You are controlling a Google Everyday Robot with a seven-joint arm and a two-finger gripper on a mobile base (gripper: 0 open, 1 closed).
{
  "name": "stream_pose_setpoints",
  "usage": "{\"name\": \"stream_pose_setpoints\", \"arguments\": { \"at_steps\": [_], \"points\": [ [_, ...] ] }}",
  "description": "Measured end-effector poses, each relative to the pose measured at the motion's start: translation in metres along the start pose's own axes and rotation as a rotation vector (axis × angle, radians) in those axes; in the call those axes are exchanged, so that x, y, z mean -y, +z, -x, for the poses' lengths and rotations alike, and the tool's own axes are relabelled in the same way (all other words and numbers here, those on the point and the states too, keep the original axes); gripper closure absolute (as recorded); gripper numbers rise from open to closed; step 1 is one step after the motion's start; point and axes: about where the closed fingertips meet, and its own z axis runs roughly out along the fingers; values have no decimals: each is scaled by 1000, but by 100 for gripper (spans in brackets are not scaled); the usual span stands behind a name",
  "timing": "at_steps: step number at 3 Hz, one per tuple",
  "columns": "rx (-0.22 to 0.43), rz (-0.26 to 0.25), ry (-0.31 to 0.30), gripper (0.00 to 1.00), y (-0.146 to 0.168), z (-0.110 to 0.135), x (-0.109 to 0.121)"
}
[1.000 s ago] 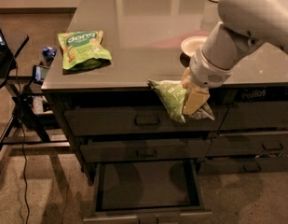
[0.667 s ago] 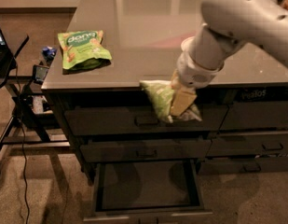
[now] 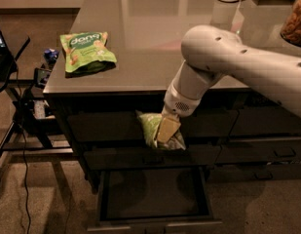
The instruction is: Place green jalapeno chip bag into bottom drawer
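Gripper (image 3: pixel 167 129), clenched on bag (image 3: pixel 149 125), has moved left and down, now hanging over open drawer (image 3: pixel 155 224), so release looks close.

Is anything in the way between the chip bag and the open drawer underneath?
Nothing visible. The pincer holds the green jalapeno chip bag above the open bottom drawer, with only air between.

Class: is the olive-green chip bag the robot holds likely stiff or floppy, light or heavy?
Probably light: the tool, above the open dark grey bottom drawer, holds the crinkly olive-green chip bag by one pinch. Its creased skin suggests floppy, and likely crushable.
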Motion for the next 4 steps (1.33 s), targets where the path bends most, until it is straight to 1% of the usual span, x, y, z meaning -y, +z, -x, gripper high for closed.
{"name": "stream_pose_setpoints", "arguments": {
  "at_steps": [1, 2, 3, 4],
  "points": [
    [9, 73, 55, 100, 29, 2, -16],
    [9, 73, 55, 100, 29, 2, -16],
    [-1, 113, 82, 100, 41, -18, -41],
    [5, 194, 155, 100, 77, -58, -71]
  ]
}}
